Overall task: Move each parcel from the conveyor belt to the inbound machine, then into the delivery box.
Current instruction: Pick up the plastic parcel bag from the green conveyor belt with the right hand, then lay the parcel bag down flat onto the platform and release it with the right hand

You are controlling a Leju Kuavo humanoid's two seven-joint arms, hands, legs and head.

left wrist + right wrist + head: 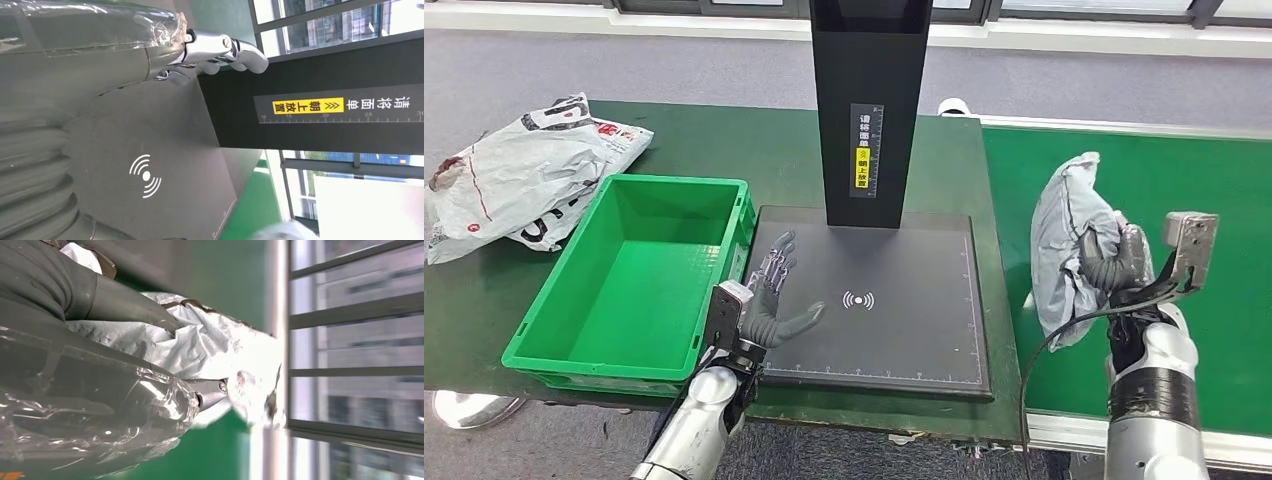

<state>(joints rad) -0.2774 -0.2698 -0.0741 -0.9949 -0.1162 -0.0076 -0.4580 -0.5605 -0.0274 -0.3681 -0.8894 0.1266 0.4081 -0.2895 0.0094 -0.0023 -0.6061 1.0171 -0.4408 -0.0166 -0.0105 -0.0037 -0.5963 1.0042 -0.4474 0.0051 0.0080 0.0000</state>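
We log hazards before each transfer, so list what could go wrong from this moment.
1. The right hand grips the grey parcel by a bunched side, so the limp bag hangs loose and might slip out on the way across.
2. The left hand hovers open over the scanner plate, where the parcel should land; the two could collide.
3. The black post stands beside the path, and the dangling bag may snag it.
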